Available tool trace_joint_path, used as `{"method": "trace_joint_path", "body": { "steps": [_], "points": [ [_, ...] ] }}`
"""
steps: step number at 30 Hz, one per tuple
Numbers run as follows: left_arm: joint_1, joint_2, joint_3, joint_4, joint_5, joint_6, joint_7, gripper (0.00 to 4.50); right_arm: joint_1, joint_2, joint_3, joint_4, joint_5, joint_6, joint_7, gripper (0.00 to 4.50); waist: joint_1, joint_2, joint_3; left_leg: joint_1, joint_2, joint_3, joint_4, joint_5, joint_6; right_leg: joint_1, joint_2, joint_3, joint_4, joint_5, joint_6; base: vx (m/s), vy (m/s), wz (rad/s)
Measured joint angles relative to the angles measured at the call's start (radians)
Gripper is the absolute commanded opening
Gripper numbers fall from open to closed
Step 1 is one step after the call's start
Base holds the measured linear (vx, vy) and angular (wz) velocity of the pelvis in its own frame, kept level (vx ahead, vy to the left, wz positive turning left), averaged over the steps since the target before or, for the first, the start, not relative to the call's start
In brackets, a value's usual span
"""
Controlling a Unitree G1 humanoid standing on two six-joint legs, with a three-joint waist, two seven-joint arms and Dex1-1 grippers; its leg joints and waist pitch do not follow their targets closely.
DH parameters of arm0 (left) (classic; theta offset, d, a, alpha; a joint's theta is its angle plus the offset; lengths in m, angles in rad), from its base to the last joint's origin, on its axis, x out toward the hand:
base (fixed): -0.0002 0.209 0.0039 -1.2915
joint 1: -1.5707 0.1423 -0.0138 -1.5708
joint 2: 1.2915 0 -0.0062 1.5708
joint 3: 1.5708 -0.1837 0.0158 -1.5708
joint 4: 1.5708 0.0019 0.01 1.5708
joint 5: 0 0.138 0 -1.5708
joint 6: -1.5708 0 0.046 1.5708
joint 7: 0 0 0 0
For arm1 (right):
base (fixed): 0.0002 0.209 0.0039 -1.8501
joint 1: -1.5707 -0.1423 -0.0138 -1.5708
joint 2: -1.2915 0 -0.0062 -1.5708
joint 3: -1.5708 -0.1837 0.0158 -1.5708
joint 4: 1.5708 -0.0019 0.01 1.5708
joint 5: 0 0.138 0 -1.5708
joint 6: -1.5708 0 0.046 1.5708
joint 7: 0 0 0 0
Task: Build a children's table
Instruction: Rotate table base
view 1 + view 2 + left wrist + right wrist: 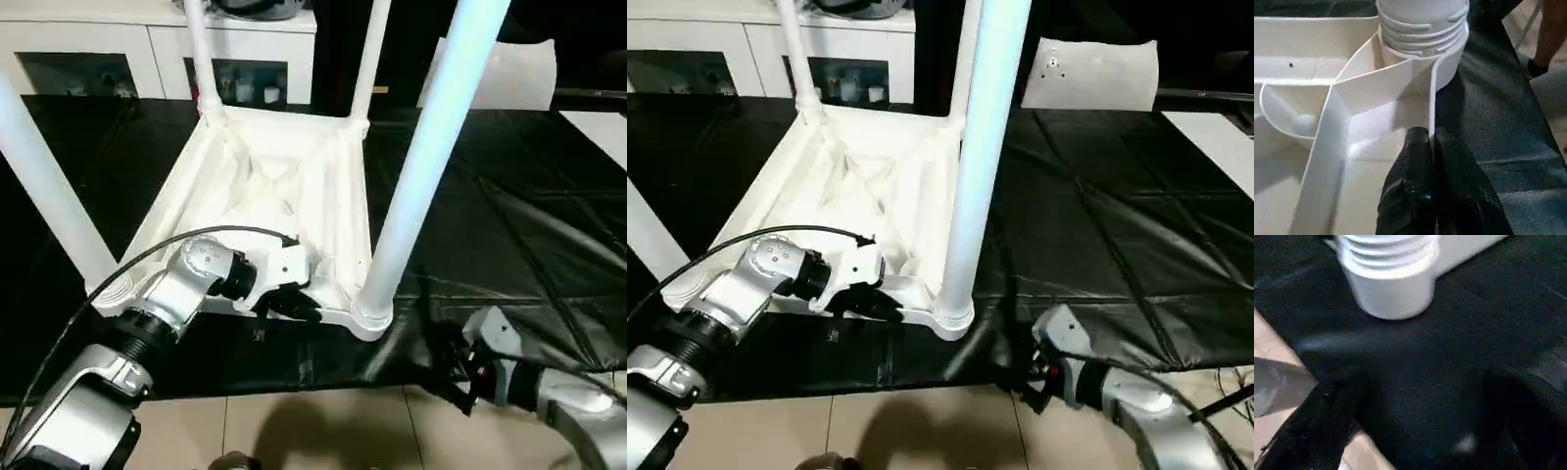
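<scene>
Nearest the head camera, the left gripper (pixel 294 305) pinches the near rim of the upturned tabletop (pixel 284 186), one black finger on each side of the thin wall, beside a corner socket. Four legs (pixel 421 166) stand up from the tabletop, which lies on a black cloth (pixel 509 225). Lower right, the right gripper (pixel 453 377) hangs off the cloth's edge, its fingers apparently spread wide.

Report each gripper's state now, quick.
Left gripper: closed on the tabletop rim.
Right gripper: open, holding nothing, over the black cloth.
</scene>
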Motion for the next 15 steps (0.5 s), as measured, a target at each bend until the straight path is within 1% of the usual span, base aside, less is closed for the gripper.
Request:
{"method": "trace_joint_path", "body": {
  "steps": [3, 4, 5, 6, 8, 10, 11, 13, 15],
  "points": [
    [0.000, -0.018, 0.008, 0.002, -0.001, 0.031, 0.035, 0.05, -0.044, 0.019, -0.004, 0.100, 0.001, -0.077, 0.016, 4.50, -0.003, 0.000, 0.000, 0.000, 0.000, 0.001, 0.001, 0.001, 0.002, 0.000, 0.000, 0.000, 0.000, 0.001, -0.002, 0.000, 0.000, 0.00],
    [0.002, -0.022, 0.013, 0.002, -0.002, 0.037, 0.051, 0.05, -0.055, 0.033, -0.014, 0.126, 0.007, -0.092, 0.022, 4.50, -0.005, 0.000, 0.000, 0.000, 0.000, 0.001, 0.001, 0.001, 0.002, 0.000, 0.000, 0.000, 0.000, 0.002, -0.003, 0.000, 0.000, 0.00],
    [0.009, -0.029, 0.027, 0.004, -0.002, 0.041, 0.084, 0.05, -0.068, 0.058, -0.037, 0.152, 0.023, -0.103, 0.024, 4.50, -0.010, 0.001, 0.000, 0.000, 0.000, 0.002, 0.001, 0.001, 0.002, -0.001, -0.001, 0.000, 0.000, 0.003, -0.006, 0.000, 0.000, 0.00],
    [0.011, -0.033, 0.037, 0.008, -0.002, 0.045, 0.109, 0.05, -0.070, 0.069, -0.049, 0.151, 0.037, -0.102, 0.026, 4.50, -0.013, 0.002, 0.001, 0.000, 0.000, 0.003, 0.001, 0.002, 0.003, -0.002, -0.001, 0.000, 0.000, 0.004, -0.006, 0.000, 0.000, 0.00],
    [0.013, -0.035, 0.056, 0.013, 0.001, 0.057, 0.167, 0.05, -0.067, 0.081, -0.077, 0.093, 0.085, -0.067, 0.021, 4.50, -0.026, 0.004, 0.001, 0.000, 0.001, 0.003, 0.001, 0.002, 0.004, -0.002, -0.001, 0.000, 0.000, 0.004, -0.006, 0.000, 0.000, 0.00],
    [0.019, -0.034, 0.082, 0.016, 0.003, 0.073, 0.206, 0.05, -0.068, 0.084, -0.105, -0.020, 0.142, -0.012, -0.002, 4.50, -0.034, 0.006, 0.002, 0.002, 0.002, 0.004, 0.001, 0.002, 0.004, -0.003, -0.001, -0.001, 0.000, 0.005, -0.005, 0.000, 0.000, 0.00],
    [0.023, -0.030, 0.095, 0.016, 0.003, 0.083, 0.225, 0.05, -0.082, 0.084, -0.115, -0.094, 0.176, 0.020, -0.020, 4.50, -0.037, 0.006, 0.002, 0.003, 0.003, 0.004, 0.000, 0.002, 0.004, -0.003, 0.000, -0.001, 0.000, 0.005, -0.005, 0.000, 0.000, 0.00],
    [0.032, -0.026, 0.116, 0.012, 0.002, 0.094, 0.240, 0.05, -0.114, 0.083, -0.121, -0.177, 0.208, 0.055, -0.043, 4.50, -0.035, 0.007, 0.002, 0.003, 0.004, 0.004, -0.001, 0.002, 0.004, -0.003, 0.000, -0.002, 0.000, 0.005, -0.005, 0.000, 0.000, 0.00],
    [0.044, -0.016, 0.125, -0.007, 0.000, 0.103, 0.247, 0.05, -0.139, 0.084, -0.119, -0.244, 0.225, 0.088, -0.065, 4.50, -0.022, 0.007, 0.002, 0.003, 0.005, 0.004, -0.002, 0.002, 0.003, -0.003, 0.001, -0.003, -0.001, 0.005, -0.005, 0.000, 0.000, 0.00]
  ]
}}
